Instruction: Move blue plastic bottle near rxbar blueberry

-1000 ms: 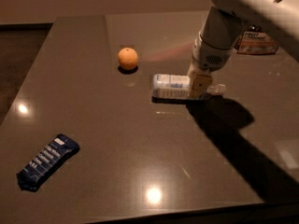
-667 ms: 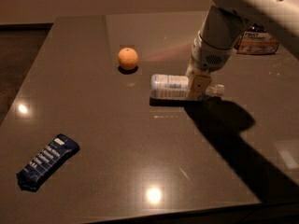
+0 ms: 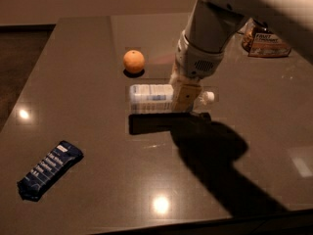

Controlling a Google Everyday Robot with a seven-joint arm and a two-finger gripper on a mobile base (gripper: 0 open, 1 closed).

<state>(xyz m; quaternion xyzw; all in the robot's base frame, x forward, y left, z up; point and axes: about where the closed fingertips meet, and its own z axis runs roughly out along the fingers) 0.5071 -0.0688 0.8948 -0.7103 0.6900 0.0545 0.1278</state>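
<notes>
Camera view: hand (image 3: 185, 99) grips blue plastic bottle (image 3: 150, 98) sideways above the desk (image 3: 88, 48), seemingly for carrying toward rxbar blueberry (image 3: 49, 169).

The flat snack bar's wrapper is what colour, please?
Navy wrapper, white text, camera view; gripper holds clear bottle.

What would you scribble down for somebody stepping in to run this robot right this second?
The gripper is mid-table, clamped on the blue plastic bottle. The bottle is on its side with the cap to the right. Its shadow falls apart from it, so it looks lifted off the table.
The rxbar blueberry lies flat near the front left corner, far from the bottle.
Also there: an orange behind the bottle and a snack bag at the far right.
Done: bottle grasped.
Left: carry it front-left, set it beside the bar, release.
</notes>
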